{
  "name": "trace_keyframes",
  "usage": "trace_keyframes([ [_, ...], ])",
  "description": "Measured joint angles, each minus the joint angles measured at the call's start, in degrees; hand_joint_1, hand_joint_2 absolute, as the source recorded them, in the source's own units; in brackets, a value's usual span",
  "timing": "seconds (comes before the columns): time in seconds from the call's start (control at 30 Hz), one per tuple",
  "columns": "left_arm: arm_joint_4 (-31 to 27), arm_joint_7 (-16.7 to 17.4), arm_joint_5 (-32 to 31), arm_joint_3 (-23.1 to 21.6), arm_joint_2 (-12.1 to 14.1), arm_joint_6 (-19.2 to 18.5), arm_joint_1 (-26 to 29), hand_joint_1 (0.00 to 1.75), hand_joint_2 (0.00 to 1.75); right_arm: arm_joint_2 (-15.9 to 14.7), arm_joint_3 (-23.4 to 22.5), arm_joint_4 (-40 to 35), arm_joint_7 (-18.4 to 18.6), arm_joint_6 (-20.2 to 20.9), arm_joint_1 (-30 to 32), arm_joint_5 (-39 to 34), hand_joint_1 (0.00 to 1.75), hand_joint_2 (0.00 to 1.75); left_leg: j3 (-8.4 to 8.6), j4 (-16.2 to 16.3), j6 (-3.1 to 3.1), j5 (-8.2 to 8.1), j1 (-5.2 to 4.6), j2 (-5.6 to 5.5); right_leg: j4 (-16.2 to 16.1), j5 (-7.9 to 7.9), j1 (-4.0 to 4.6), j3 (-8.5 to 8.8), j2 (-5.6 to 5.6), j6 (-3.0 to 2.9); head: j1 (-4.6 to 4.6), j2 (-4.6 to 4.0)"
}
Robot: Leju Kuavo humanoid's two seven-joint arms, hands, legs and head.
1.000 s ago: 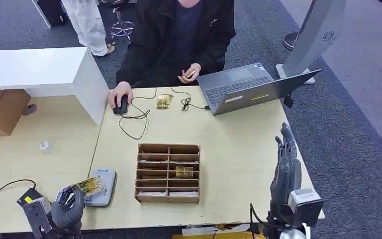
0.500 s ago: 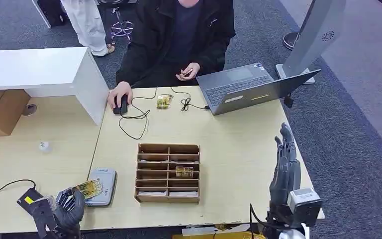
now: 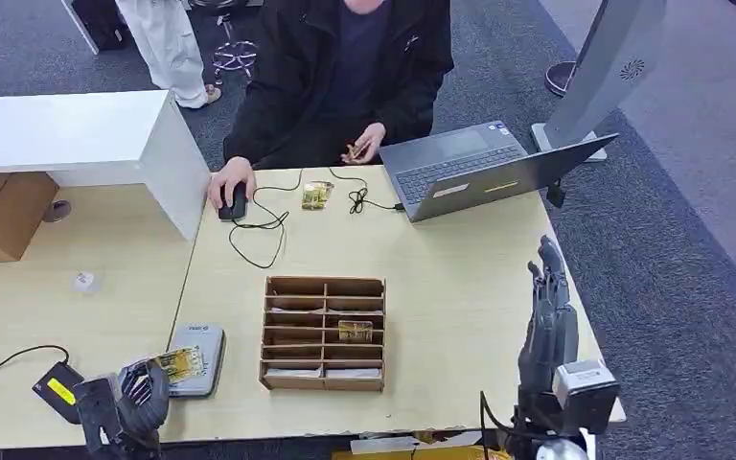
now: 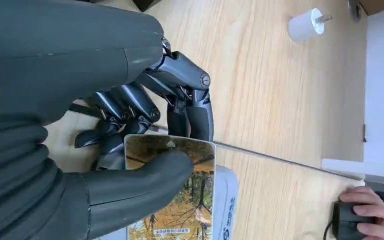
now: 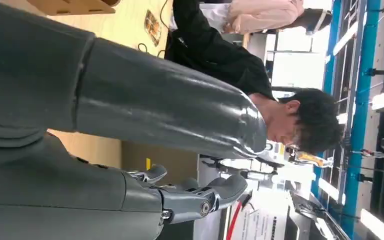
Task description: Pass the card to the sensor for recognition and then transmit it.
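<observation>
The robot's left hand (image 3: 139, 391) pinched a yellow forest-print card (image 3: 178, 363) between thumb and fingers, holding it over the flat grey card sensor (image 3: 198, 359) near the wooden table's (image 3: 460, 287) front edge. The right hand (image 3: 551, 321) stood upright, fingers extended, empty.

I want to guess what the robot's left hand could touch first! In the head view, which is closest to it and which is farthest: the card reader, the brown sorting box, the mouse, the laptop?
1. Card reader, right beside the left hand.
2. Brown sorting box, mid-table.
3. Mouse, far side, under a person's hand.
4. Laptop, far right corner.
</observation>
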Motion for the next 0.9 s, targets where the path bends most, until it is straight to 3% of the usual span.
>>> trace_keyframes([
  [0.67, 2.2, 1.7, -2.1, -0.7, 1.2, 2.2, -0.9, 1.75, 1.75, 0.0, 0.1, 0.4, 0.2, 0.1, -0.3, 0.1, 0.0, 0.0, 0.03, 0.0, 0.0, 0.0, 0.0, 0.0, 0.0, 0.0, 0.0, 0.03, 0.0, 0.0, 0.0, 0.0],
  [0.9, 2.2, 1.5, 0.1, -0.7, 1.2, -0.1, -0.8, 1.75, 1.75, 0.0, 0.1, 0.4, 0.1, 0.1, -0.3, 0.2, 0.0, 0.0, 0.03, 0.0, 0.0, 0.0, 0.0, 0.0, 0.0, 0.0, 0.0, 0.03, 0.0, 0.0, 0.0, 0.0],
])
